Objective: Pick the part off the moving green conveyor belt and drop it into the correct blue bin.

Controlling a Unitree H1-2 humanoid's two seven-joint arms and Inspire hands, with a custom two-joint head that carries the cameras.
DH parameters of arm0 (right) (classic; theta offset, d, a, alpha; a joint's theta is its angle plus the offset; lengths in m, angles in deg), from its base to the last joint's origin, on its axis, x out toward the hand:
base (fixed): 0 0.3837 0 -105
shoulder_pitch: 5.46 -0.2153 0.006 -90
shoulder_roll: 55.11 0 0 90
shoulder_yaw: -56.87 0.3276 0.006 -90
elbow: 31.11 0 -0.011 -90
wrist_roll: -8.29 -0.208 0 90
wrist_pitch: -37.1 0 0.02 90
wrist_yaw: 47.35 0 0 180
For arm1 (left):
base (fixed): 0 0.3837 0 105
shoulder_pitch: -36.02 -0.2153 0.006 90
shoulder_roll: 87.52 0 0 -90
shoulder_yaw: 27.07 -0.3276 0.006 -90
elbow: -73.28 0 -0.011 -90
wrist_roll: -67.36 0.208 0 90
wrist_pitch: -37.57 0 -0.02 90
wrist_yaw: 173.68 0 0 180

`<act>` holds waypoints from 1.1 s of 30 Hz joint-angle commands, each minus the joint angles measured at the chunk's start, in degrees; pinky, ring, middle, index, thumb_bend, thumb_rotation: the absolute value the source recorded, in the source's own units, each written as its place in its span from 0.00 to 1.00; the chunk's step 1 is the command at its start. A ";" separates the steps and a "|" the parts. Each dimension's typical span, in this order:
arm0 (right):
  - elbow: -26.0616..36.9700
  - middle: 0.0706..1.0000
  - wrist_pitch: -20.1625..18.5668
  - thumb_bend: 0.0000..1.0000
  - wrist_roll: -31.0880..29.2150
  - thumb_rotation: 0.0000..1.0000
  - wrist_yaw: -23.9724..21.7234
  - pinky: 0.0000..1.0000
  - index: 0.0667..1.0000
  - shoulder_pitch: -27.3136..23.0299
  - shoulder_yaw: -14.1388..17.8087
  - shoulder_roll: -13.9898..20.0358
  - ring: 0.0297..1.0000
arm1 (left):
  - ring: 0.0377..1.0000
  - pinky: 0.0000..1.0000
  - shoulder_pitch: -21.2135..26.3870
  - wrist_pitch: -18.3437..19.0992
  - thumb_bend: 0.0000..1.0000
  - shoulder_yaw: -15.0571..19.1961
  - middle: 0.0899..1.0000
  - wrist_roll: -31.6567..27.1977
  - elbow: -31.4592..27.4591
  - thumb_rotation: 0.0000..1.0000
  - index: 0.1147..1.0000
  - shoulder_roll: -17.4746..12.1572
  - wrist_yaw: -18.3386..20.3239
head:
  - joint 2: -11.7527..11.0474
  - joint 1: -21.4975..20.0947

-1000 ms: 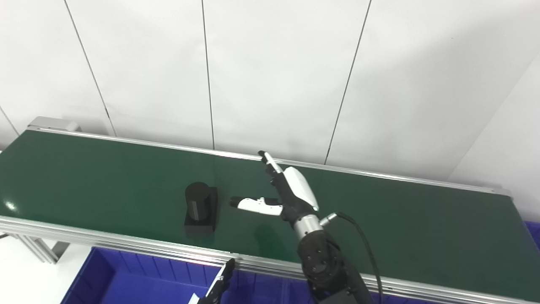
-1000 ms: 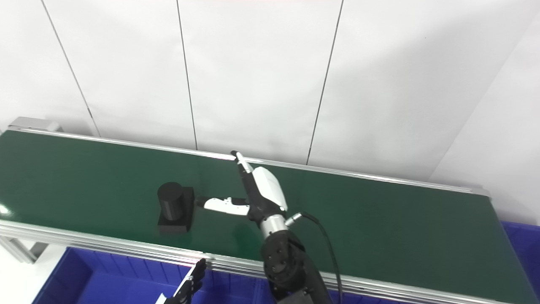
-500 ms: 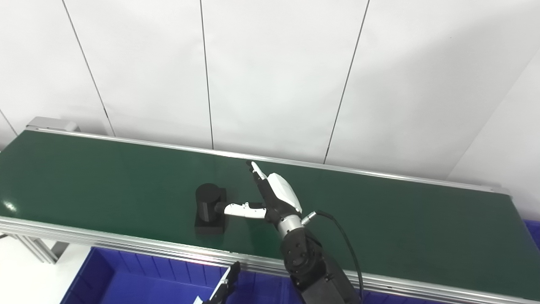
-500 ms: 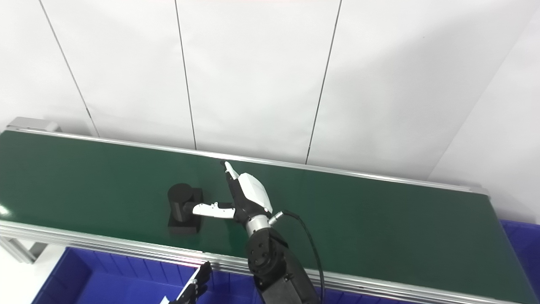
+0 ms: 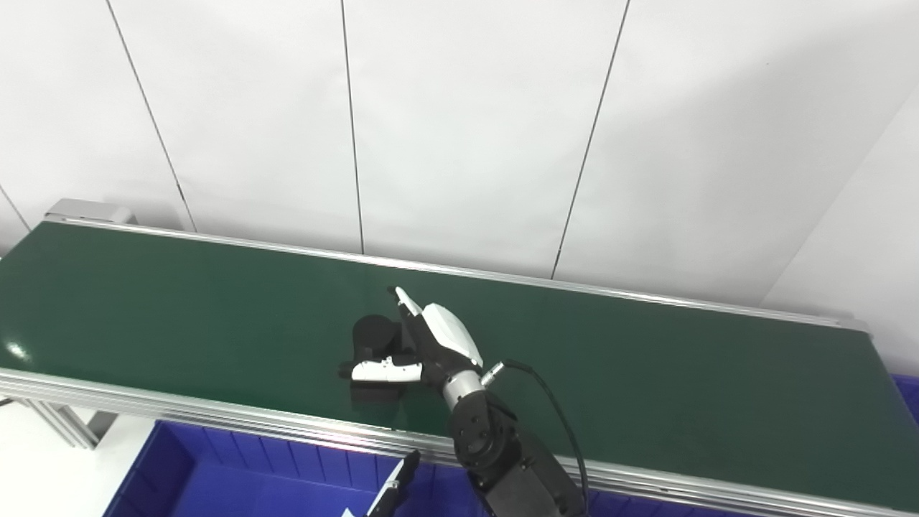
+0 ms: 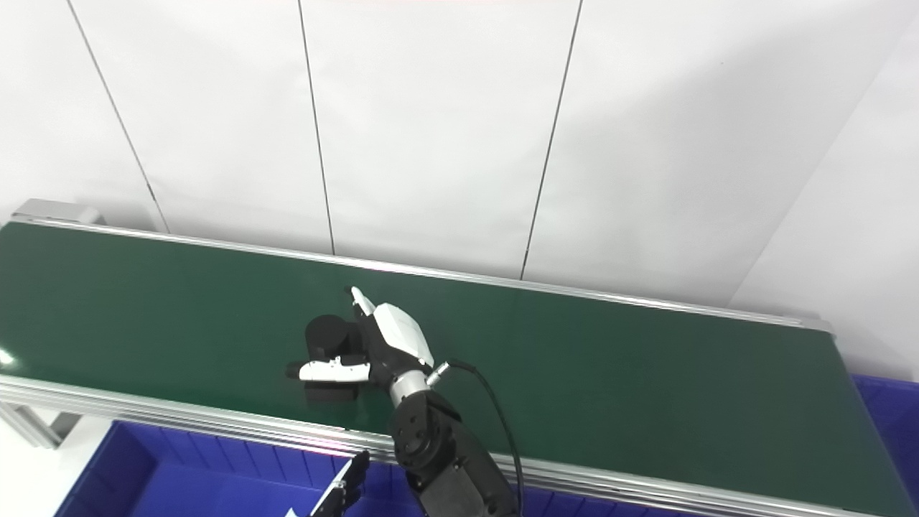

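Note:
The part [image 5: 372,334] is a black cylinder standing on a black square base, on the green conveyor belt [image 5: 179,301] a little left of its middle. My right hand [image 5: 429,343] reaches over the belt's front rail and straddles the part. Its white thumb lies across the front of the part, and its fingers stretch out straight past the part's right and back side. The hand is open, its fingers not closed on the part. Only the dark fingertips of my left hand [image 5: 393,490] show at the bottom edge, over the blue bin [image 5: 215,481].
An aluminium rail [image 5: 215,420] runs along the belt's front edge, with the blue bin below it at the lower left. A corner of a second blue bin [image 5: 906,391] shows at the far right. White wall panels stand behind the belt.
The part has ridden the belt to the right. My right hand has swung left and lower, from beside the part to around it, its thumb now across the front.

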 commanded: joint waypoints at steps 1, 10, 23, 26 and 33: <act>-0.85 0.99 3.63 1.00 0.06 0.62 2.14 0.89 1.00 -3.43 -0.24 -1.34 0.94 | 1.00 1.00 0.36 -2.42 0.84 -0.52 1.00 0.83 -1.26 1.00 0.97 -0.13 -1.27 | 0.23 0.05; -7.16 0.97 5.81 1.00 -0.39 0.48 5.27 0.88 0.99 -4.86 -0.39 -1.91 0.92 | 1.00 1.00 0.47 -2.42 0.83 -1.69 1.00 1.12 -1.29 1.00 0.97 -0.42 -2.94 | 0.53 0.34; -21.57 0.47 17.36 0.52 -5.56 0.00 20.86 0.37 0.45 -7.56 6.53 -4.43 0.43 | 1.00 1.00 0.70 -2.42 0.85 -1.88 1.00 0.28 -1.45 1.00 0.97 -0.84 -2.59 | 0.79 -0.30; -24.33 0.38 18.84 0.52 -4.44 0.00 26.91 0.27 0.46 -8.26 6.48 -4.86 0.32 | 1.00 1.00 0.82 -2.42 0.85 -1.61 1.00 -0.39 -1.29 1.00 0.97 -0.72 -2.06 | 0.87 -0.56; -28.24 0.44 20.91 0.51 -3.83 0.00 35.11 0.29 0.48 -9.42 6.34 -5.56 0.38 | 1.00 1.00 0.60 -2.42 0.85 -0.32 1.00 -1.59 -1.41 1.00 0.97 -0.39 -0.15 | 0.97 -1.09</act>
